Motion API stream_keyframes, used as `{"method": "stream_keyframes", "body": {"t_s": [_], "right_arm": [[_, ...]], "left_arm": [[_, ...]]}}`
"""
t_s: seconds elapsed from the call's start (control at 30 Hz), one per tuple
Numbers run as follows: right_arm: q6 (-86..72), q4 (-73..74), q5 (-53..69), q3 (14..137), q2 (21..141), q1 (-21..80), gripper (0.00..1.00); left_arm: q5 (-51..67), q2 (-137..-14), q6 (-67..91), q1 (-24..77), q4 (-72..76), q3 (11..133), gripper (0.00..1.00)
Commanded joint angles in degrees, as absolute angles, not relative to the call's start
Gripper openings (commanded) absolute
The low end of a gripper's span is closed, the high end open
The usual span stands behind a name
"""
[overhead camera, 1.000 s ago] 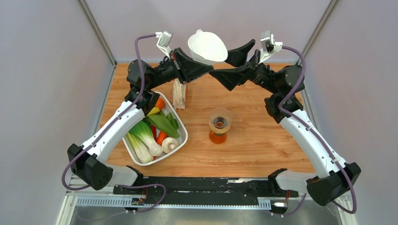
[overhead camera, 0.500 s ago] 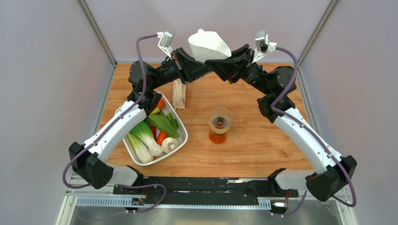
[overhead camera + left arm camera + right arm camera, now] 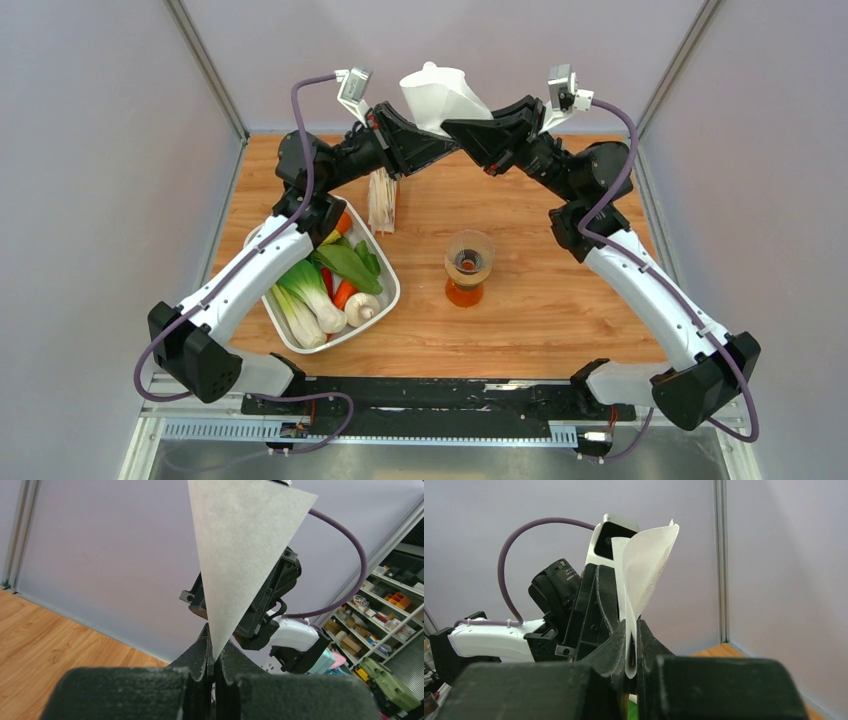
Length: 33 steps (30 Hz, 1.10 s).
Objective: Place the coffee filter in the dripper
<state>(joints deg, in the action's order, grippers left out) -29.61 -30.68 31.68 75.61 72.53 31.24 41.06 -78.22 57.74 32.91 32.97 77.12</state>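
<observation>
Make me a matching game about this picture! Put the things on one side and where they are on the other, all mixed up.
Things:
1. coffee filter
2. dripper
3. veggie tray
4. pack of papers

Places:
A. sitting on top of the orange glass vessel
B. up in the air, pinched by the left claw and the right claw
C. standing up just past the tray's far corner
D. on the left side of the table, full of vegetables

Pairs: 1-B, 2-A, 3-D, 4-C
</observation>
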Motion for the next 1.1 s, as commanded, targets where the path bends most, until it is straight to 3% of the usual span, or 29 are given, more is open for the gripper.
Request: {"method": "stream_keyframes", "body": {"t_s": [0.0,0.27,0.3,0.4,0.43,0.5,0.67,0.8,1.07], "right_arm": [[-30.2,-33.2,29.6,77.6,70.5,29.4,0.08],[-32.9,-33.4,30.4,80.0,69.9,26.0,0.13],[-32.9,-33.5,30.5,80.1,69.7,25.9,0.18],[-33.1,-32.9,31.3,79.8,69.1,25.8,0.63],[-33.3,-32.4,31.9,79.5,68.9,25.9,0.71],[-34.3,-31.3,32.6,78.3,68.7,25.9,0.78],[-33.2,-31.5,34.6,76.6,68.9,27.6,0.81],[-32.8,-31.9,34.6,76.6,70.2,28.8,0.69],[-32.7,-33.0,33.2,77.6,71.3,28.7,0.13]], "left_arm": [[42.3,-77.3,58.0,33.0,35.8,76.7,0.0],[42.6,-76.9,58.0,32.1,36.7,76.4,0.0],[42.6,-77.0,58.1,32.0,36.9,76.4,0.0],[43.0,-77.3,58.3,31.8,38.3,76.7,0.0],[43.0,-77.4,58.4,31.8,38.6,76.9,0.0],[43.3,-77.7,58.5,31.8,39.7,77.1,0.0],[43.4,-78.2,59.1,31.8,40.6,77.6,0.0],[44.2,-78.7,59.1,31.8,41.1,78.1,0.0],[45.6,-77.8,58.5,31.8,41.7,77.2,0.03]]}}
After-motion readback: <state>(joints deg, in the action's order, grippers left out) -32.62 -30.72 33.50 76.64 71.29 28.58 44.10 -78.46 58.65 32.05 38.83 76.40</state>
